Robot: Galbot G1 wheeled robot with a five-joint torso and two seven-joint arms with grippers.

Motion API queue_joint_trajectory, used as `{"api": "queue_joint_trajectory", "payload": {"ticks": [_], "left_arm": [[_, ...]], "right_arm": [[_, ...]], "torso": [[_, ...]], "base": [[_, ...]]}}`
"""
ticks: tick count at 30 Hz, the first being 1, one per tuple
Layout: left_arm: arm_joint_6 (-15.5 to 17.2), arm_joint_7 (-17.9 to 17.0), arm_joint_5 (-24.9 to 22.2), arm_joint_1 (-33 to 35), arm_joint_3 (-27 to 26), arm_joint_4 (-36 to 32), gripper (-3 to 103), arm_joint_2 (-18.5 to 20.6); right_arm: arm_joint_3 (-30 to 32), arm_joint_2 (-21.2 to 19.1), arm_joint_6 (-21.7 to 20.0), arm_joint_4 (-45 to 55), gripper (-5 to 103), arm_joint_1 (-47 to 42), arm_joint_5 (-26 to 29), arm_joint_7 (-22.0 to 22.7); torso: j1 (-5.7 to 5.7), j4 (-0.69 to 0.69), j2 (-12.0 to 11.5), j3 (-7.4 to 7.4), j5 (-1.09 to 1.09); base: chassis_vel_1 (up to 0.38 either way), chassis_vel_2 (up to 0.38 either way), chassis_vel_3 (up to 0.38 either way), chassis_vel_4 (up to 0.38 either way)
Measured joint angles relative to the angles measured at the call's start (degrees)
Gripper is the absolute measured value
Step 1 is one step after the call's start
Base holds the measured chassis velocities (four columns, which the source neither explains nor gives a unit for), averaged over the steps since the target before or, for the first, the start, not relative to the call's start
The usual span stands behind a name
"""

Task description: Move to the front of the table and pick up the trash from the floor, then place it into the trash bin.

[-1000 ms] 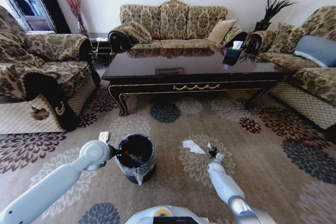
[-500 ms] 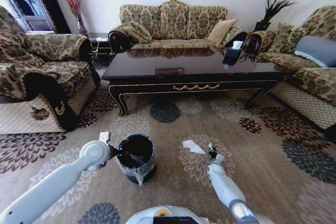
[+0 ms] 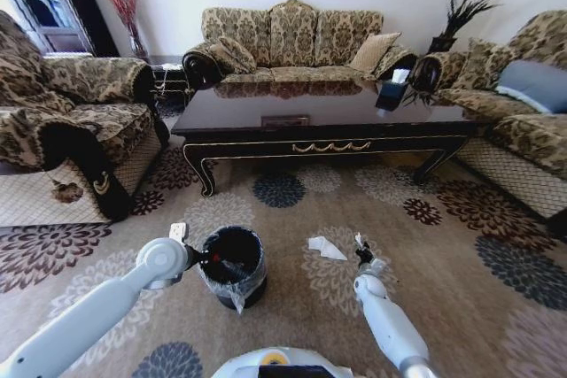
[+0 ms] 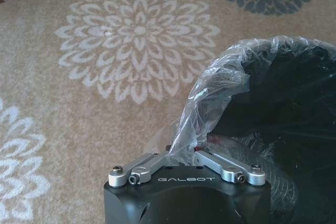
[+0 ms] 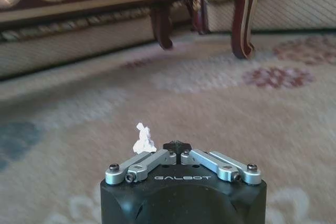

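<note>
Flowered carpet (image 3: 292,219), dark table (image 3: 319,121), patterned sofas (image 3: 292,37) around

The left claw (image 4: 186,153) tips are hidden behind the bag fold — possibly pinching the trash bin (image 4: 283,129) liner.
</note>
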Motion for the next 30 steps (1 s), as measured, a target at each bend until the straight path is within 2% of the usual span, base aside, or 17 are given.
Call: {"api": "queue_joint_trajectory", "payload": {"ticks": [1, 5, 12, 16, 18, 23, 24, 25, 26, 30], "left_arm": [[0.0, 0.0, 0.0, 0.0, 0.0, 0.0, 0, 0.0], [0.0, -0.4, -0.5, -3.0, 2.3, -0.1, 0, -0.2], [0.0, -1.5, -1.6, -7.6, 6.0, 0.6, 0, -1.3], [0.0, -2.6, -2.8, -13.3, 11.2, 1.8, 0, -2.8], [0.0, -2.7, -3.0, -14.5, 12.4, 2.1, 0, -3.2], [0.0, -4.0, -4.3, -21.0, 19.2, 4.3, 0, -7.0], [0.0, -4.0, -4.3, -21.0, 19.2, 4.3, 0, -7.0], [0.0, -4.3, -4.4, -22.1, 20.5, 4.8, 0, -8.0], [0.0, -5.2, -5.0, -25.1, 23.3, 5.8, 0, -10.7], [0.0, -5.9, -5.7, -28.5, 26.3, 7.1, 0, -14.4]], "right_arm": [[0.0, 0.0, 0.0, 0.0, 0, 0.0, 0.0, 0.0], [0.0, -1.9, -1.2, 13.5, 0, -5.5, 0.1, 1.0], [-0.2, -3.1, -2.2, 26.5, 0, -12.0, -0.1, 1.8], [-0.3, -4.1, -3.0, 36.7, 0, -16.4, -0.7, 2.7], [-0.3, -4.4, -3.1, 38.6, 0, -17.2, -0.8, 2.8], [0.3, -6.8, -3.4, 47.7, 0, -22.2, -3.2, 2.4], [0.3, -6.8, -3.4, 47.7, 0, -22.2, -3.2, 2.4], [0.5, -7.1, -3.3, 48.9, 0, -23.1, -3.7, 2.1], [1.1, -7.6, -2.6, 52.2, 0, -25.6, -5.6, 1.1], [1.3, -7.5, -1.6, 55.3, 0, -28.2, -7.9, -0.3]], "torso": [[0.0, 0.0, 0.0, 0.0, 0.0], [0.0, -0.01, 0.0, 0.0, 0.0], [0.0, -0.01, 0.0, 0.0, 0.01], [0.0, 0.0, 0.0, 0.0, 0.02], [0.0, 0.0, 0.0, 0.0, 0.01], [0.0, -0.01, 0.0, 0.0, 0.0], [0.0, -0.01, 0.0, 0.0, 0.0], [0.0, -0.01, 0.0, 0.0, 0.01], [0.0, 0.0, 0.0, 0.0, 0.0], [0.0, -0.02, 0.0, 0.0, 0.01]], "base": [[0.0, 0.0, 0.0, 0.0], [0.0, 0.0, 0.0, 0.0], [0.0, 0.0, 0.0, 0.0], [0.0, 0.0, 0.0, 0.0], [0.0, 0.0, 0.0, 0.0], [0.0, 0.0, 0.0, 0.0], [0.0, 0.0, 0.0, 0.0], [0.0, 0.0, 0.0, 0.0], [0.0, 0.0, 0.0, 0.0], [0.0, 0.0, 0.0, 0.0]]}}
